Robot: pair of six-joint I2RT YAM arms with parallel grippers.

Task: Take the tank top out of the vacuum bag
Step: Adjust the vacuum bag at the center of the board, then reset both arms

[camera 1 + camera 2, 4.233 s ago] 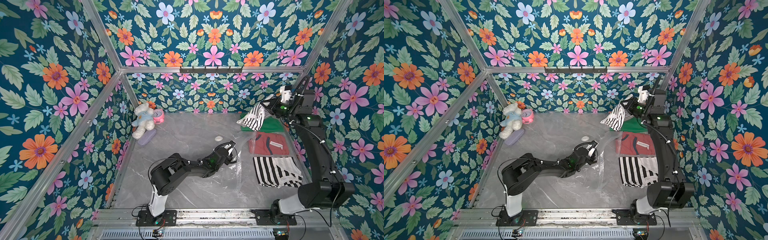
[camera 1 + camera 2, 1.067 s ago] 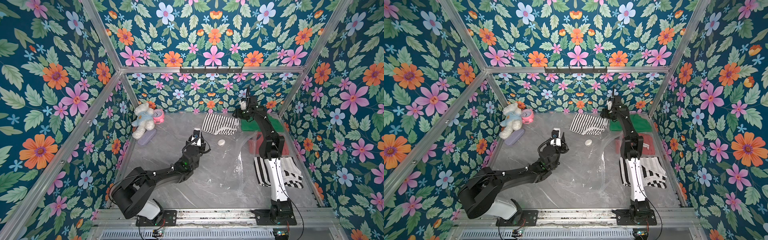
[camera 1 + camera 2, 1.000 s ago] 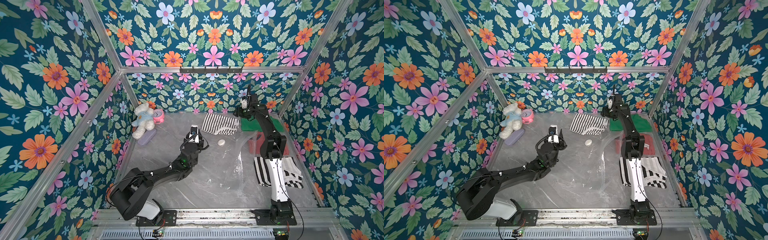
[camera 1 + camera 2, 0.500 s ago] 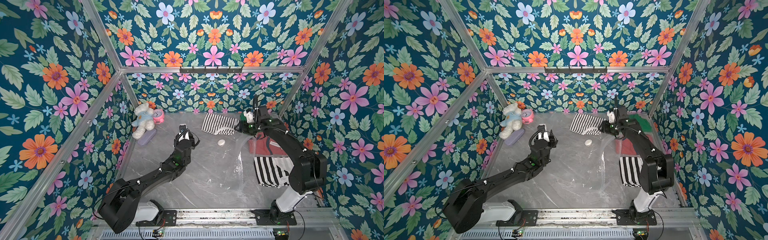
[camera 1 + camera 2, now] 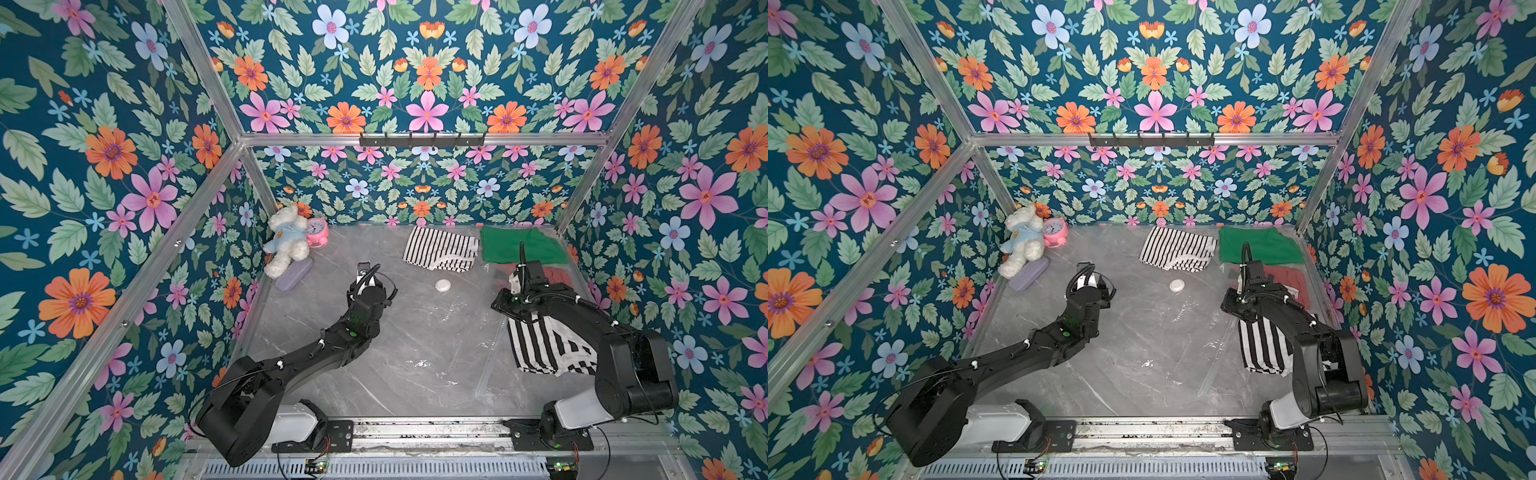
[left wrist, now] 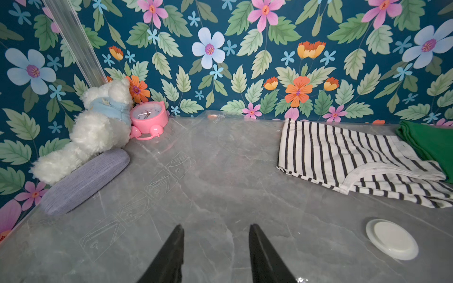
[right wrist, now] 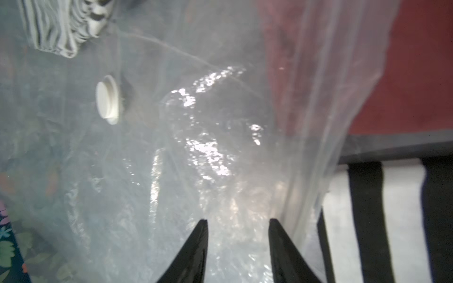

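Black jointed arms [image 5: 316, 356], white bases [image 5: 291, 422], looped cables [image 5: 557, 294]

The clear plastic vacuum bag [image 5: 436, 332] lies on the grey marble table [image 5: 415, 405]. Behind its round white valve cap [image 5: 442, 285] lies the black-and-white striped tank top [image 5: 440, 251], with a green cloth [image 5: 519, 245] right of it. A white teddy bear [image 5: 286, 245], pink clock [image 5: 318, 232] and purple case [image 5: 294, 274] sit in the back left corner.

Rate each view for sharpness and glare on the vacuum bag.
Right wrist view: soft and smeared throughout, with white glare patches on the vacuum bag and a blurred valve cap. Left wrist view: sharp and evenly lit, no glare. Both top views: crisp, with only small glints on the plastic.
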